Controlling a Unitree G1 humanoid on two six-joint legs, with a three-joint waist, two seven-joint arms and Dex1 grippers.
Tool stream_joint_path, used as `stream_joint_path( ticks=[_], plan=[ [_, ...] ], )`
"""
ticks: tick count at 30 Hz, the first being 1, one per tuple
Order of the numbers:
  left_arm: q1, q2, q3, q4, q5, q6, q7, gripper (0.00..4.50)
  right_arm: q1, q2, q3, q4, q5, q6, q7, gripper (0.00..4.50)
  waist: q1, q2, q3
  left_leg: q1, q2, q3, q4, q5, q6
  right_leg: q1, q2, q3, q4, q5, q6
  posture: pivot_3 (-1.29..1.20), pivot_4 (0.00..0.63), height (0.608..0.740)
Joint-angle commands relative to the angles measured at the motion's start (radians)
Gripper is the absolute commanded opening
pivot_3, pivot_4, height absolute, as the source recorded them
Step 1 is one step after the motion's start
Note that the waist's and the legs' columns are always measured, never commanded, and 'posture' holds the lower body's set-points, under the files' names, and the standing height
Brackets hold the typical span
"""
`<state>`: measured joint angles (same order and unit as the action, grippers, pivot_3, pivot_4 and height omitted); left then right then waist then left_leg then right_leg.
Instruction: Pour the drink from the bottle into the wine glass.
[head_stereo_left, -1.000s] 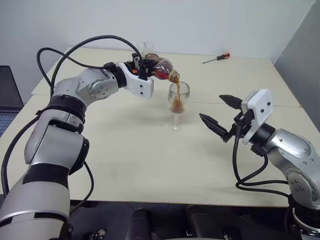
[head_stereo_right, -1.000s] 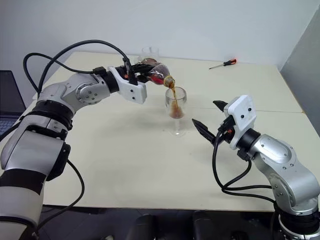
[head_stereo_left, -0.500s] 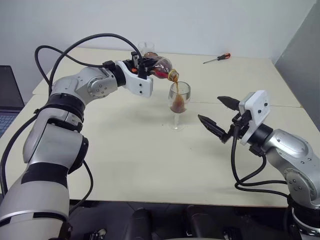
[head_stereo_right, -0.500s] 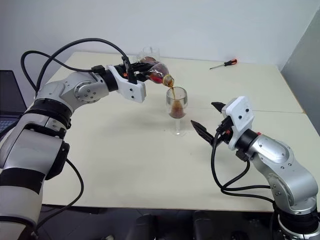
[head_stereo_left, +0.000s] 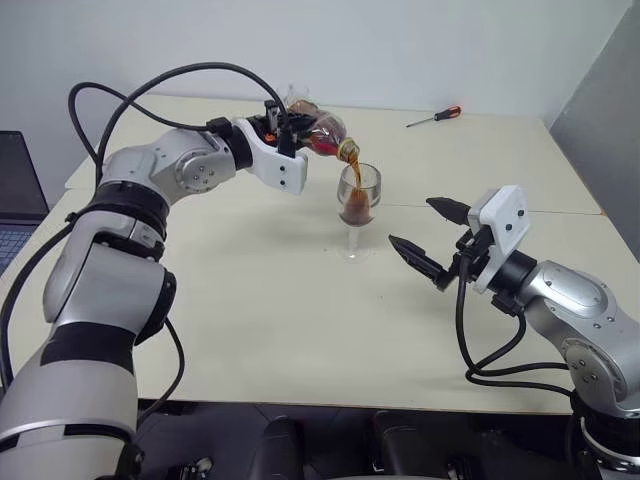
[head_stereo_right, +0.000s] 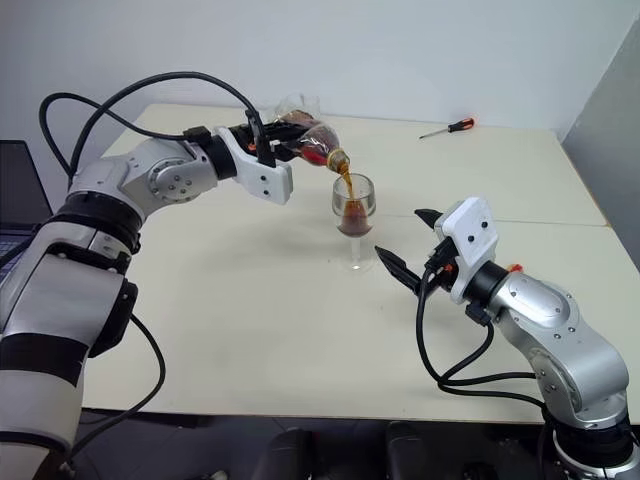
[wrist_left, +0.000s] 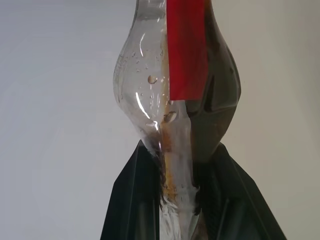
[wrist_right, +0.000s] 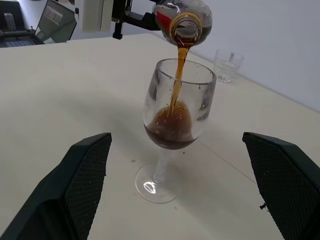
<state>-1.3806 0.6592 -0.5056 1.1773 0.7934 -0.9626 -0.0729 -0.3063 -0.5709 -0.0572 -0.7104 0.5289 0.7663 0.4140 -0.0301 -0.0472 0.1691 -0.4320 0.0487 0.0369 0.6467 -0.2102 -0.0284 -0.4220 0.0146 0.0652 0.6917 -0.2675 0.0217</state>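
Note:
My left gripper (head_stereo_left: 289, 131) is shut on the middle of the bottle (head_stereo_left: 322, 136), a small clear bottle with a red label, held tilted mouth-down above the wine glass (head_stereo_left: 357, 196). A thin stream of dark drink (wrist_right: 177, 75) runs from the bottle's mouth into the bowl, where brown drink (wrist_right: 170, 127) fills the lower part. In the left wrist view the bottle (wrist_left: 175, 90) stands squeezed between my black fingers (wrist_left: 135, 200). The wine glass stands upright on the table. My right gripper (head_stereo_left: 410, 222) hovers open just right of the glass, touching nothing.
A short clear tumbler (wrist_right: 227, 65) stands on the table behind the bottle. A screwdriver with a red handle (head_stereo_left: 433, 117) lies at the far right of the table (head_stereo_left: 250, 330). A laptop (head_stereo_left: 15, 190) shows at the left edge.
The drink in the wine glass stands a little higher while the stream keeps running. Both arms hold their places.

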Motion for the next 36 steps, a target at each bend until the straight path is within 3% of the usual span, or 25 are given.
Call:
stream_joint_path(
  ticks=[1,36],
  plan=[
    [-0.047,0.015,0.005,-0.004,0.001,0.004,0.034,0.68,-0.015,0.0,-0.014,-0.013,-0.004,-0.033,0.007,4.5,0.0,0.0,0.0,0.0,0.0,0.0,0.0,0.0,0.0,0.0,0.0,0.0,0.0,0.0,0.0,0.0,0.15,0.74],
    [-0.072,0.029,-0.015,0.002,0.046,0.006,0.107,0.66,-0.013,-0.021,-0.031,0.03,-0.027,-0.078,0.049,4.5,0.0,0.0,0.0,0.0,0.0,-0.001,0.0,0.0,0.0,0.0,0.0,-0.001,0.001,0.0,0.0,0.0,0.15,0.74]
  ],
)
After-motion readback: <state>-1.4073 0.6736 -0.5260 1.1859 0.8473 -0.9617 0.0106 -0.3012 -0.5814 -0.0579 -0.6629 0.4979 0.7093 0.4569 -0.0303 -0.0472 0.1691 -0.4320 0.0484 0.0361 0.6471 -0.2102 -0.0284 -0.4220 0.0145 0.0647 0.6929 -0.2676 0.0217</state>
